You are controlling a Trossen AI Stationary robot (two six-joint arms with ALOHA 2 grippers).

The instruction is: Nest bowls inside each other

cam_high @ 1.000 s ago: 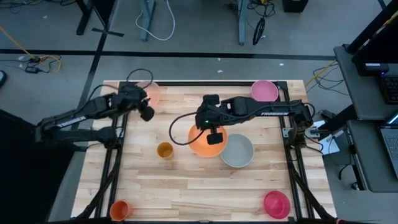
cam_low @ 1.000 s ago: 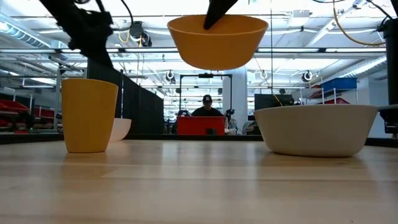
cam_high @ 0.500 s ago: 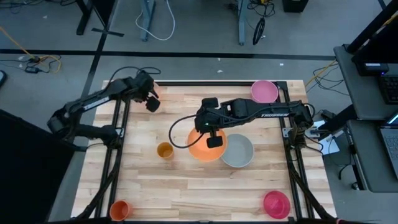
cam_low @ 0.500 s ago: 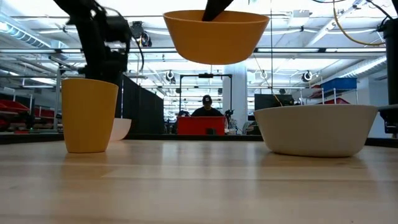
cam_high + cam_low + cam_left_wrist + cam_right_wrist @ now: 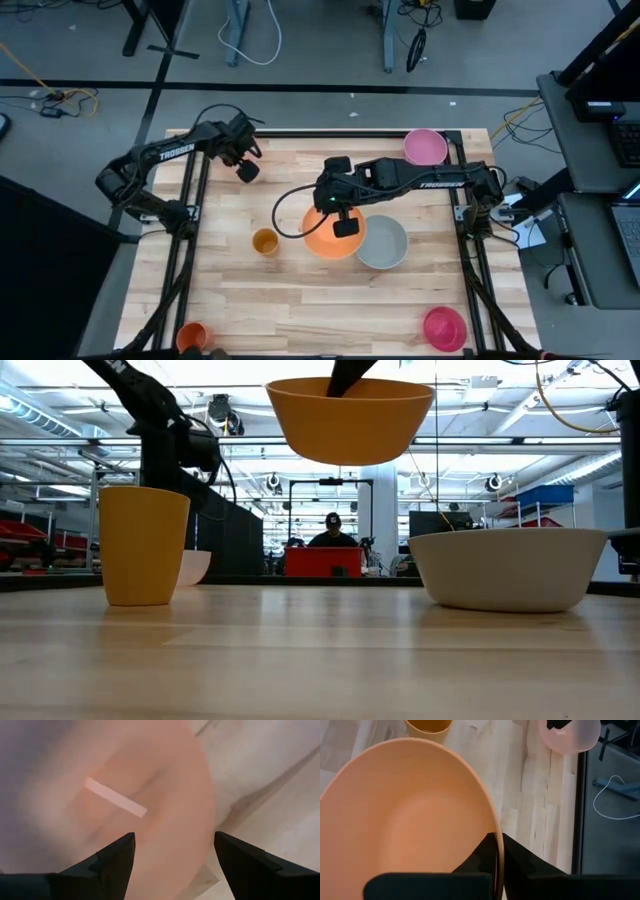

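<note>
light: bright, even overhead | low view: ceiling glare | left wrist view: blurred

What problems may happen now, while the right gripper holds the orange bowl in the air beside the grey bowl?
1. The right gripper pinches the orange bowl only at its rim, so the bowl may tilt or slip while lifted.
2. The orange bowl hangs partly over the grey bowl, not centred; lowered here, it may strike the grey rim.
3. The left gripper is open over the pale pink bowl near the table edge; a bad grasp may push it off.
</note>
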